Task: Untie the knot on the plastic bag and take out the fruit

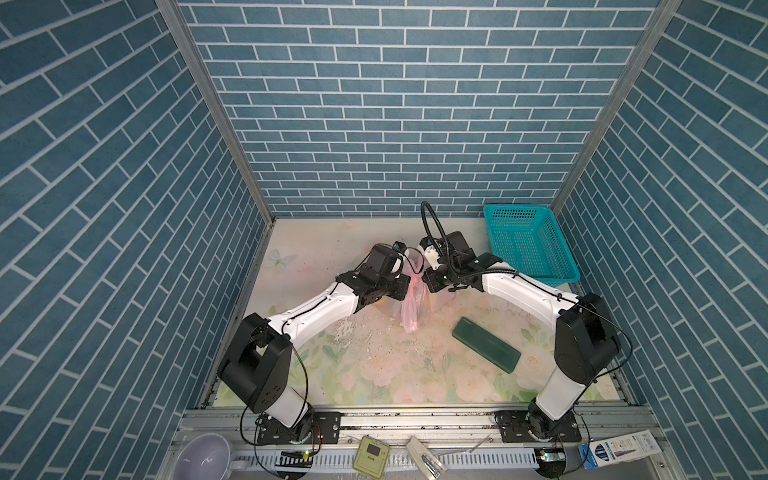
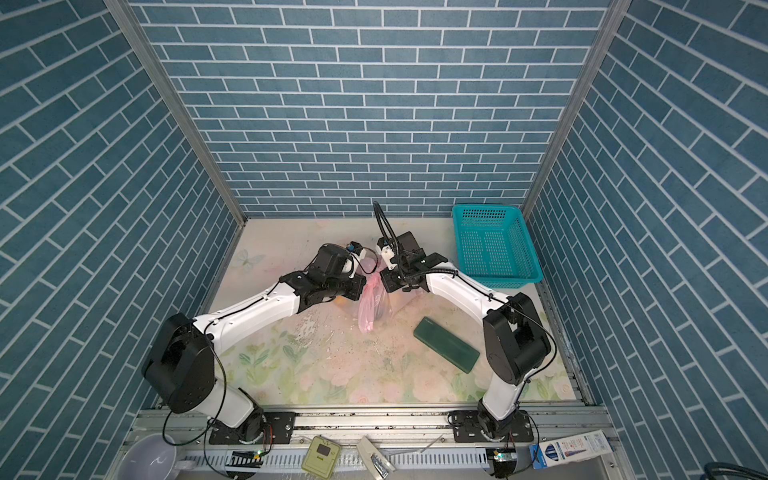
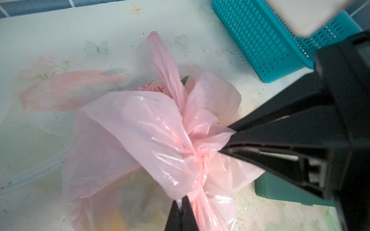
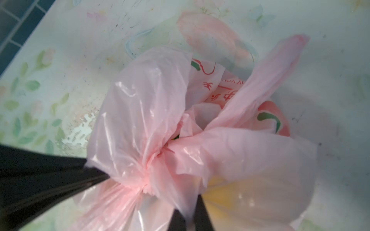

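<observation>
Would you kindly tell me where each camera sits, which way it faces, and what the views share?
Top view: high over the front edge, looking down at the table; left arm, right arm show.
Top view: beside it, same direction; both arms, teal basket.
Left wrist: on its arm, facing the knot; left gripper and right gripper, both shut on the plastic bag.
Right wrist: on its arm, facing that knot; both grippers.
Wrist views share knot, bag, grippers.

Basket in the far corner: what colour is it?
The basket is teal, clearest in a top view.
</observation>
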Action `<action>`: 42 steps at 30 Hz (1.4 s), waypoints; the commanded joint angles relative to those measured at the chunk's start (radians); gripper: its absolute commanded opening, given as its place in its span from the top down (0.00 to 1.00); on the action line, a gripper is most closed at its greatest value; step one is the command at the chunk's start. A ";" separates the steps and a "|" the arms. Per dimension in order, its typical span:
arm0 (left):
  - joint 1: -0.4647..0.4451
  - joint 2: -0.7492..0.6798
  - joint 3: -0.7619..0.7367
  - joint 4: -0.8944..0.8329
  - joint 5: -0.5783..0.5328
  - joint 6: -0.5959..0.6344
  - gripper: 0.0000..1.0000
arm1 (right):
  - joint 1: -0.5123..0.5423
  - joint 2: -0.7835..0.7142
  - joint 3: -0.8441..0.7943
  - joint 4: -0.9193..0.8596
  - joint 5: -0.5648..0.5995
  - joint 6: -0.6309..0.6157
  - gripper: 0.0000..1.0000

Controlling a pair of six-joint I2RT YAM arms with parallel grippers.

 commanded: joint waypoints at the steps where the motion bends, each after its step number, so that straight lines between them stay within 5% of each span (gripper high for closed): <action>1: 0.041 -0.053 -0.046 -0.004 -0.007 -0.003 1.00 | -0.005 -0.080 -0.051 0.008 0.054 -0.016 1.00; 19: 0.308 -0.208 -0.264 0.047 0.067 -0.015 1.00 | -0.293 -0.277 -0.451 0.231 0.015 0.359 1.00; 22: 0.308 -0.208 -0.256 0.062 0.099 -0.017 1.00 | -0.292 -0.255 -0.412 0.215 -0.045 0.310 1.00; 29: 0.281 -0.227 -0.187 0.047 0.135 0.015 1.00 | -0.205 -0.310 -0.279 0.082 -0.031 0.039 0.50; 32: 0.267 -0.228 -0.150 0.026 0.138 0.038 1.00 | -0.173 -0.328 -0.217 0.040 -0.032 -0.065 0.38; 42: 0.252 -0.217 -0.112 0.005 0.135 0.073 1.00 | -0.147 -0.172 0.002 -0.027 -0.099 -0.224 0.30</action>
